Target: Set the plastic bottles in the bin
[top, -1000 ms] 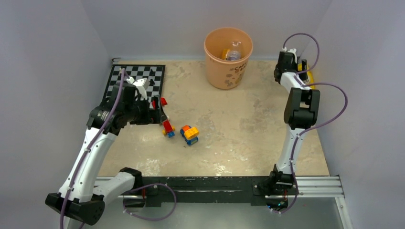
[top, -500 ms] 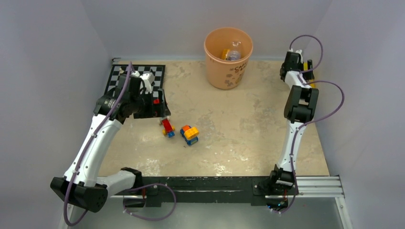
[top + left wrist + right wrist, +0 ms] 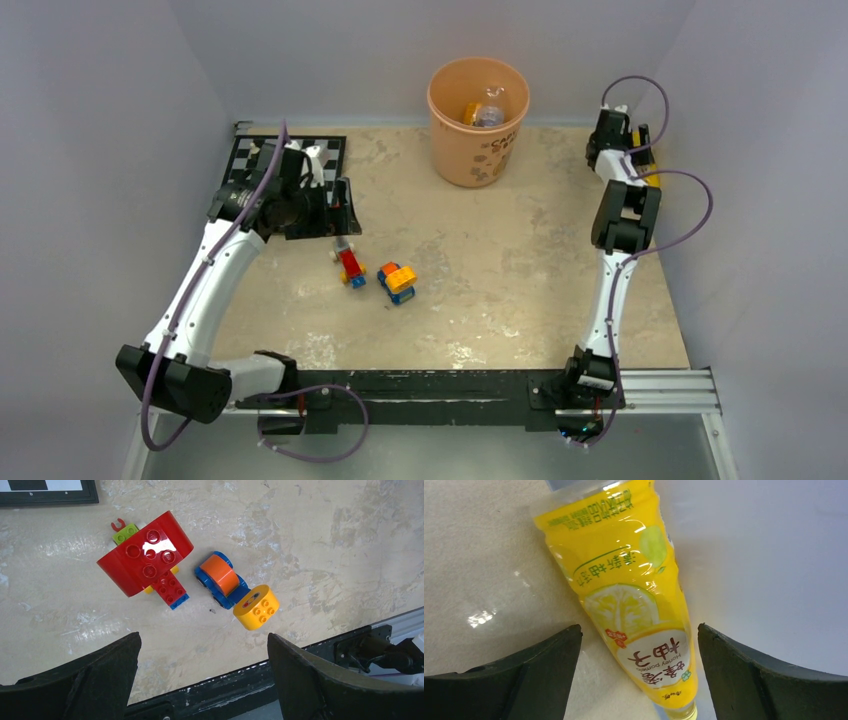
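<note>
The right gripper [image 3: 639, 630] hangs over the yellow honey-pomelo drink bottle [image 3: 624, 595]. Its jaws are spread wide on either side of the bottle and touch nothing. The bottle lies on its side at the right edge of the overhead frame, tight along the grey wall [image 3: 774, 555]. It is well apart from the bin [image 3: 470, 165] at top centre, which already holds a clear bottle [image 3: 489, 112].

The main risk is the wall. The finger at the right of the wrist view has little room between bottle and wall, so it could land on top of the bottle or jam against the wall. The body looks round and glossy, so an off-centre squeeze may squirt it sideways or roll it away.

The left gripper [image 3: 203, 640], released and empty, hovers above Duplo bricks [image 3: 145, 555], which are not part of the job.
</note>
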Tool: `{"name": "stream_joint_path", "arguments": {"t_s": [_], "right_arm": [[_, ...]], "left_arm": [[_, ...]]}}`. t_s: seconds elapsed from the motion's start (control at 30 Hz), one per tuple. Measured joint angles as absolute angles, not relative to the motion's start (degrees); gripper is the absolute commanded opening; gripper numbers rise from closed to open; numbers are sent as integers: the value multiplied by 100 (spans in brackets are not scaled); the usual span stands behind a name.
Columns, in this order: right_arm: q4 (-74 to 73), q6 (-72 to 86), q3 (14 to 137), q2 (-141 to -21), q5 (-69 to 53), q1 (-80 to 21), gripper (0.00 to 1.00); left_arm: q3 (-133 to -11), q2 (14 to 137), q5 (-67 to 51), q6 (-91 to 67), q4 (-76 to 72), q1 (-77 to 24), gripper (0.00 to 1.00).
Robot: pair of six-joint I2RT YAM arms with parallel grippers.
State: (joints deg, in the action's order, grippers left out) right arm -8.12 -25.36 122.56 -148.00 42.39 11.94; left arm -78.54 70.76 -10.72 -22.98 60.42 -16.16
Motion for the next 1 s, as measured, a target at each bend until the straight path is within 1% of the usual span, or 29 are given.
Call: {"name": "stream_joint_path", "arguments": {"t_s": [0.13, 0.43, 0.53, 0.67, 0.87, 1.0], "right_arm": [[-805, -2565, 12254, -14803, 4228, 1278, 71], [-622, -2554, 11950, -14650, 4226, 1308, 46], [-676, -2351, 11644, -14298, 4182, 1317, 44], [-679, -2123, 11002, -13469, 4139, 1267, 43], [-716, -1671, 10071, -11618, 4014, 847, 42], [-906, -1205, 9983, -10433, 3601, 268, 41]], "left_arm": [[-7854, 7155, -1074, -2300, 6042, -1616, 100], [-7854, 7168, -1131, -2300, 6038, -1616, 100], [-7835, 7022, -1131, -2300, 6029, -1616, 100], [-7745, 6692, -1133, -2300, 6025, -1616, 100], [-7579, 6114, -1131, -2303, 6049, -1616, 100], [-7485, 5725, -1122, -2303, 6058, -1616, 100]]}}
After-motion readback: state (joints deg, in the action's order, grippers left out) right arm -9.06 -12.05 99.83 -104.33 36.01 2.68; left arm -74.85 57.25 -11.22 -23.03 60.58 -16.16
